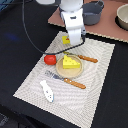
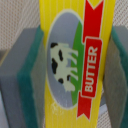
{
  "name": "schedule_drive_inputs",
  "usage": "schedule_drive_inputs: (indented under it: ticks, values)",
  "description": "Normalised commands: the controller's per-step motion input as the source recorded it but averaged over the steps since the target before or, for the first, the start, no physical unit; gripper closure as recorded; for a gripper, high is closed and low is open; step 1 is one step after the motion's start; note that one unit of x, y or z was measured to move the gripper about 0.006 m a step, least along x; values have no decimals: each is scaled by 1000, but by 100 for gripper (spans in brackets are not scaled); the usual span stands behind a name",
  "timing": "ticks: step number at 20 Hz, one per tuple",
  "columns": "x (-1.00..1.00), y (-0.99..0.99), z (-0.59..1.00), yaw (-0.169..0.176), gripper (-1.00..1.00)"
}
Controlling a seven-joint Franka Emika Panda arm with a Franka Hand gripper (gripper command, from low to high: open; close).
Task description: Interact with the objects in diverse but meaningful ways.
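The flat yellow box point(image 2: 75, 30), labelled BUTTER with a cow picture, fills the wrist view between my green-faced pads point(image 2: 30, 75), which meet its two long edges. My gripper point(image 2: 77, 65) is shut on it. In the exterior view the gripper point(image 1: 72, 41) reaches down onto the box point(image 1: 65, 40) at the far side of the placemat. The yellow cheese wedge point(image 1: 70, 62) lies on the tan plate point(image 1: 61, 73). A red tomato point(image 1: 49, 59) rests on the exterior view's left of the plate, and the white fish piece point(image 1: 47, 90) lies nearer the front. The grey pot point(image 1: 92, 12) stands behind the arm.
Wooden-handled cutlery lies beside the plate, one piece point(image 1: 86, 58) behind it and one point(image 1: 71, 80) in front. The striped placemat point(image 1: 85, 100) covers a black table. A brown board point(image 1: 107, 27) at the back carries the pot and a light bowl point(image 1: 123, 17).
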Motion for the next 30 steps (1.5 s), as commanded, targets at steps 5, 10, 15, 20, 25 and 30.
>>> schedule_drive_inputs:
  ticks: [5, 10, 15, 20, 25, 30]
  values:
    - [162, 281, -98, 6, -100]
    - [214, 286, -17, 12, -100]
    - [230, 241, 732, -6, -100]
    - [218, 334, 1000, -42, -100]
    - [352, 578, 1000, -89, -100]
    - [353, 654, 1000, -106, -100]
